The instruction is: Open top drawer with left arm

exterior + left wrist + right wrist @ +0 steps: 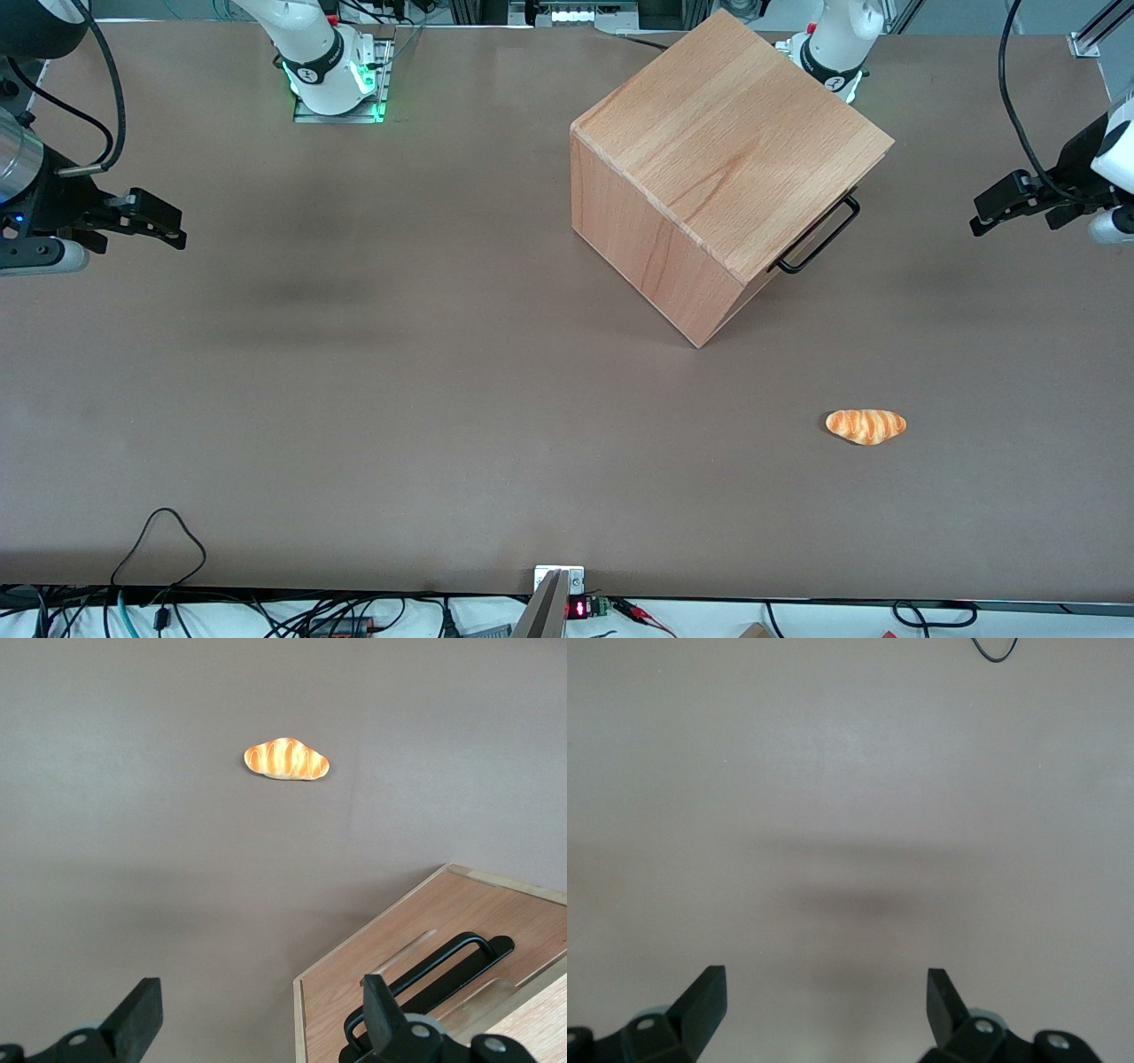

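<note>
I am holding my black two-finger hand [982, 221] wide open and empty, well apart from the shallow light-wood top drawer's thin black bar handle [819, 237], so the drawer is sitting shut and everything is remaining.

The left arm [1118, 146] is a rounded white shell over a black wrist block, with a black cable looping up from it. Its gripper [990, 217], at the working arm's edge of the bench, is matte black with two wedge-shaped fingers [140, 1014] set wide apart and small silver screws at their bases.
</note>
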`<state>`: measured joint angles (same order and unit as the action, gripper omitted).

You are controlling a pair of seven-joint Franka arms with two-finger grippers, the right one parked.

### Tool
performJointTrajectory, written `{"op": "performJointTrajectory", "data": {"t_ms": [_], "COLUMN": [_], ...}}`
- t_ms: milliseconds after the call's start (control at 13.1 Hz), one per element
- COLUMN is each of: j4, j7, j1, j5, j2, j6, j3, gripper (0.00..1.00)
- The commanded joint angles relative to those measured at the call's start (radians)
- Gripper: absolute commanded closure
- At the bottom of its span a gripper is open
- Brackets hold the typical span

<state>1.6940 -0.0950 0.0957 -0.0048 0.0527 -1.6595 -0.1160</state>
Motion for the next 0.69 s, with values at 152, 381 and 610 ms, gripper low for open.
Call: {"op": "performJointTrajectory", "data": {"t_ms": [152, 381, 610], "j4": [0.013, 0.041, 0.093], "j7": [0.021, 0.023, 0.040], "j1": [-0.002, -0.004, -0.002], "j5": [0.020, 0.011, 0.009], "j2": [0.015, 0.006, 0.000], "j6": [0.010, -0.014, -0.034], "j3": [0.002, 0.002, 0.007], "gripper": [0.00, 0.00, 0.00]}}
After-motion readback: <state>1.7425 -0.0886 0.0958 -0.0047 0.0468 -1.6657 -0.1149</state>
